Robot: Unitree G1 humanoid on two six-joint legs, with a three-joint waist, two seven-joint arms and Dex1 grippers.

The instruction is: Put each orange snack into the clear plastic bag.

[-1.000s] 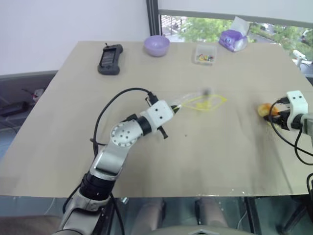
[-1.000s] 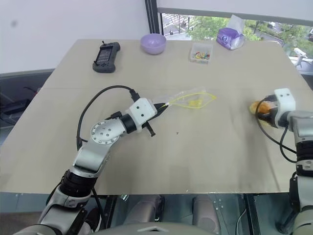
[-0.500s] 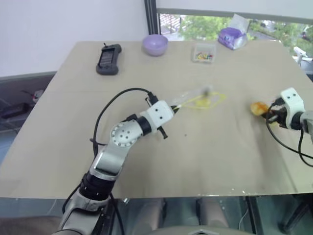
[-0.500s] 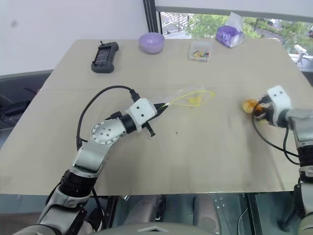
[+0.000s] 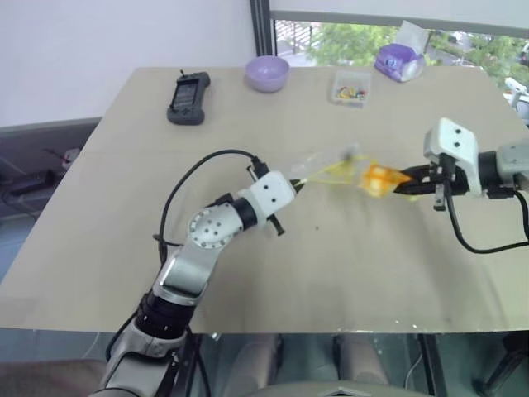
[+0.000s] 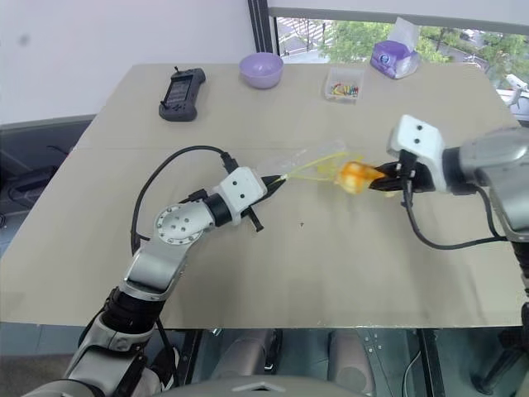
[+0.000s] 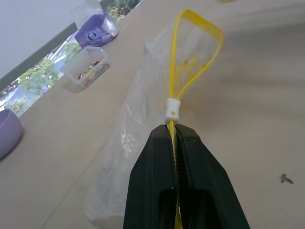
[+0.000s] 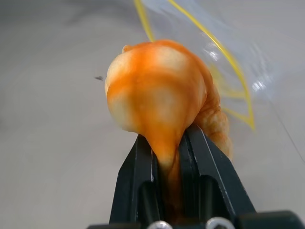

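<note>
Snack [image 8: 159,102], orange, one item: pinched in the closed jaws of right gripper [image 5: 402,180], held at the mouth of clear plastic bag [image 7: 157,95], not yet inside. Bag lies mid-table, yellow seal strip clamped by closed left gripper [image 7: 175,138] at its 8 o'clock corner. Remaining: insert snack, release.
</note>
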